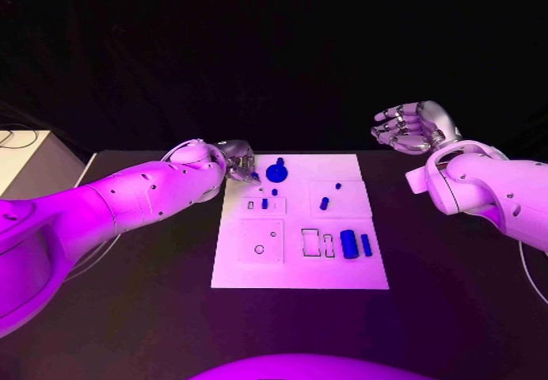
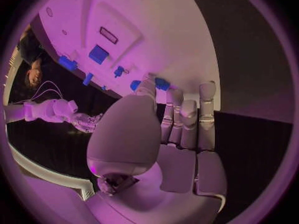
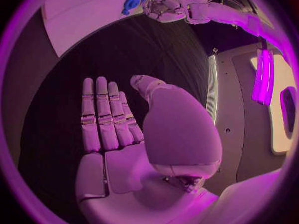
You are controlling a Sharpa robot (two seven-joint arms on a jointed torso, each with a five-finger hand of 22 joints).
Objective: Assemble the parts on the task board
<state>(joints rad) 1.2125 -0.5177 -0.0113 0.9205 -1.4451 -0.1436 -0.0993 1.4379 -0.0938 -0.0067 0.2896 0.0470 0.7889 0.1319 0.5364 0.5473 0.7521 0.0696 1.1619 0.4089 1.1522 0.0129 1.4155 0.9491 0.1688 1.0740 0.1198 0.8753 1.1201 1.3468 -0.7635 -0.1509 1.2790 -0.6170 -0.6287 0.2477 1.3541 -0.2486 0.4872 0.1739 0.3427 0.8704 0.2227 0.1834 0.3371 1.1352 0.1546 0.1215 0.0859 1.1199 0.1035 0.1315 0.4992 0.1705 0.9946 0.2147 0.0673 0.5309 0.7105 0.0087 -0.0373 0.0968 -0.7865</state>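
Observation:
The white task board (image 1: pixel 299 265) lies mid-table. A round blue part (image 1: pixel 276 171) sits at its far left corner. Small blue pegs (image 1: pixel 325 203) stand mid-board, and two blue blocks (image 1: pixel 349 244) lie near its right edge. My left hand (image 1: pixel 237 164) hovers at the far left corner, just beside the round part. In the left wrist view its fingers (image 2: pixel 187 114) are straight, and the thumb tip partly hides the round blue part (image 2: pixel 162 83); I cannot tell if they touch. My right hand (image 1: pixel 409 127) is raised off the board's far right, fingers (image 3: pixel 102 114) straight and empty.
The board has several empty recesses (image 1: pixel 310 242) near its front half. A pale cabinet (image 1: pixel 28 158) stands off the table's left edge. Black table (image 1: pixel 457 269) surrounds the board on all sides but the far one.

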